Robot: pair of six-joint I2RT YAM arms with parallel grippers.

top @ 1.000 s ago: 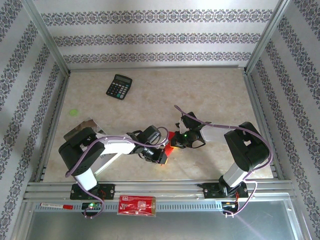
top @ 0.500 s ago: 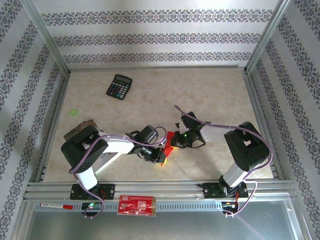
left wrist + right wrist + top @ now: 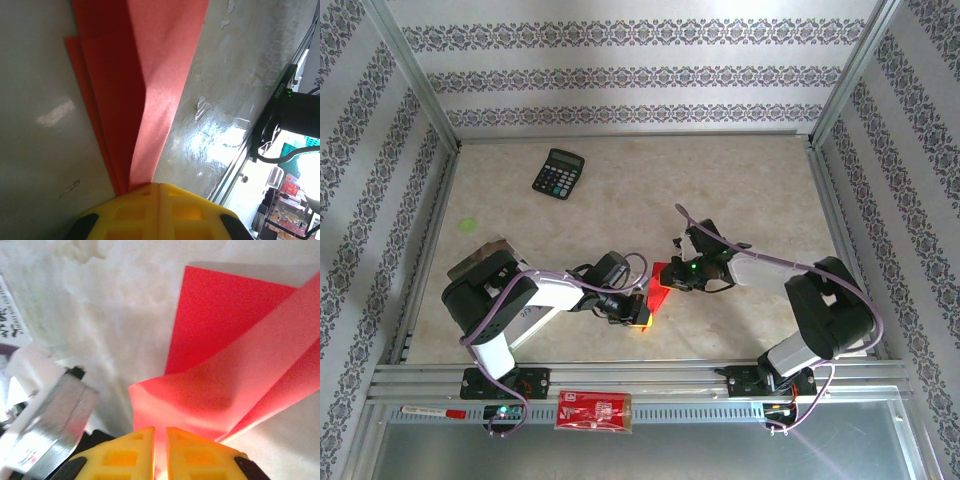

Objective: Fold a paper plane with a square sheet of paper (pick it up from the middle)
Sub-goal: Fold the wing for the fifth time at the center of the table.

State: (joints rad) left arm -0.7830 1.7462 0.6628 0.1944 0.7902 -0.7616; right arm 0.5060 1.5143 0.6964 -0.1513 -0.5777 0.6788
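Left hand pinching the half-folded sheet of paper (image 3: 659,288), right hand letting go of the opposite end.

Seen from above, lying just toward 6 o'clock of the middle of the surface (image 3: 740,190), well apart from the calculator (image 3: 558,173) up at 10 o'clock. Gripped from 7 o'clock by the left hand, pads pressed flat together right where the stacked red layers converge. Being released at 2 o'clock by the right hand, pads nearly touching with only a sliver between, a curled flap running up into that sliver; judged a release rather than a light pinch. For a clean fold: keep the left pinch firm as the anchor, carry the raised flap over along the existing ridge, line up the edges before pressing down, and avoid tugging sideways for fear of tearing or slipping the thin layers.
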